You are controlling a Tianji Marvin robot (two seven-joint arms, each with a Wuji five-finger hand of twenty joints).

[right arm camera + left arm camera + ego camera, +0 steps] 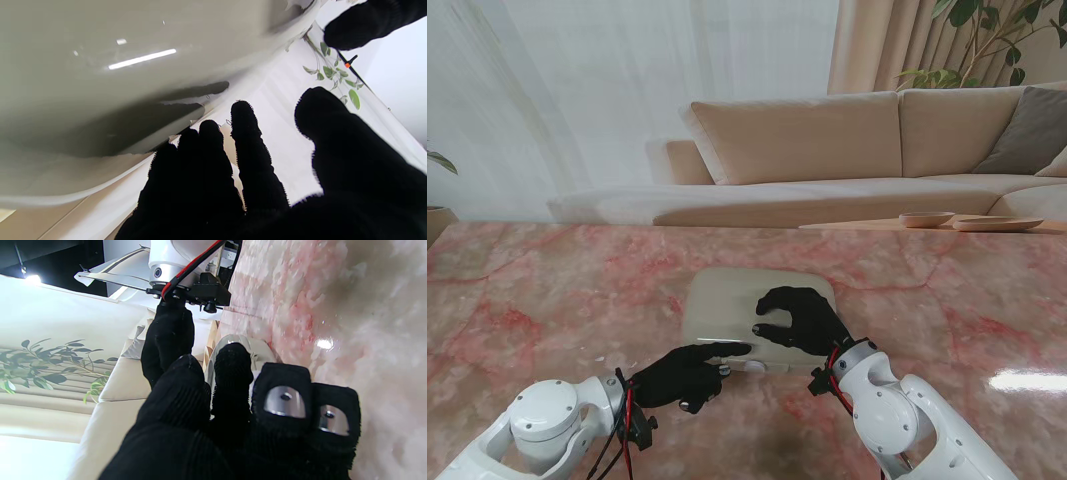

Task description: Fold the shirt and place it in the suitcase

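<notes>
arms (542,425): glossy white, rounded joints | hands: left hand (682,376), right hand (799,318) in black knit gloves | wrists: red-and-black cables (627,425)

No readable text, label, brand, number or sign shows anywhere in these views (the pale suitcase (757,300) shell, at about 12 o'clock from the hands, carries only glare streaks, no lettering that can be made out).
</notes>
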